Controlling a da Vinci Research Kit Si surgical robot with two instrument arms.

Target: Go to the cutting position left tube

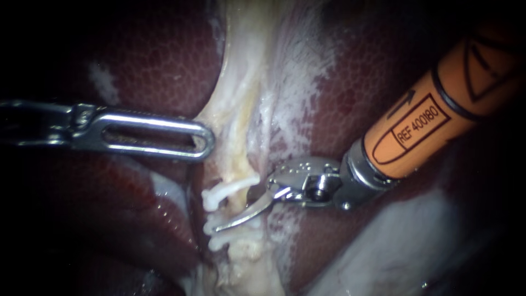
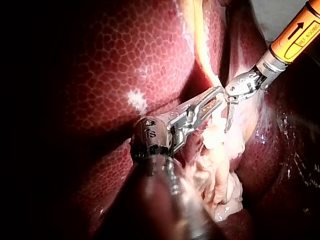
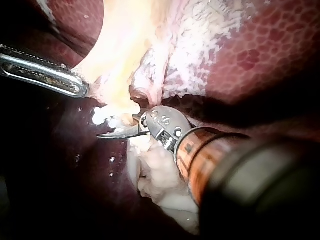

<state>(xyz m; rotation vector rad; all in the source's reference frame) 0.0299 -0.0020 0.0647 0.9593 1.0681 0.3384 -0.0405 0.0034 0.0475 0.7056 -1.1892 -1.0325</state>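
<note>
Tube (image 1: 236, 205) with three white clips across it runs down the strip of pale tissue (image 1: 241, 98) between two lobes of dark red liver (image 1: 153, 60), low in the middle of your endoscope view. One clip (image 1: 230, 189) sits higher and two clips (image 1: 222, 226) lie close together below it. Whether this is the left tube you cannot tell from here. Your right instrument (image 1: 244, 201) comes in from the upper right, its shaft wrapped in an orange sleeve (image 1: 427, 120) with black printing. Its thin curved blades stand apart, gripping nothing. The lower blade lies across the tube in the gap between the upper clip and the lower pair, and the upper blade sits just beside the upper clip. Your left instrument (image 1: 207, 141) comes in level from the left, and its long slotted jaws are closed on the edge of the pale tissue, above the clips and apart from the blades. Liver lies close on both sides of the strip, so the room around the blades is narrow.
</note>
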